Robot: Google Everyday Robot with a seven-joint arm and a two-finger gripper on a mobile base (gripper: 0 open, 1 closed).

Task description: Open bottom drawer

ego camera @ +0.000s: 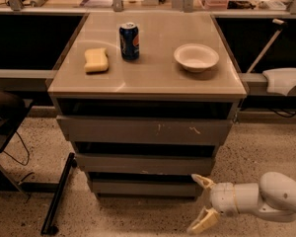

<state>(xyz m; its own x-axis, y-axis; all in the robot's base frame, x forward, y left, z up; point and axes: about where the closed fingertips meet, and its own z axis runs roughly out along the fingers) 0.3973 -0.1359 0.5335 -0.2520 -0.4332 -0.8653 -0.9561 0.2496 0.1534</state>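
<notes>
The bottom drawer [143, 186] is the lowest and narrowest grey front of the cabinet, flat and handleless, with its front in line with the cabinet. Above it are the middle grey front [144, 164] and the widest grey front [144, 131] with pale scratch marks. My gripper [201, 204] is low at the right, just off the bottom drawer's right end. Its two yellowish fingers [203, 181] are spread apart and hold nothing. The white arm [266, 198] reaches in from the right edge.
On the cabinet top [148, 75] stand a blue can [129, 41], a yellow sponge [96, 60] and a white bowl [196, 57]. A black bar [57, 194] leans on the speckled floor at the left. A white object [285, 80] sits at the right.
</notes>
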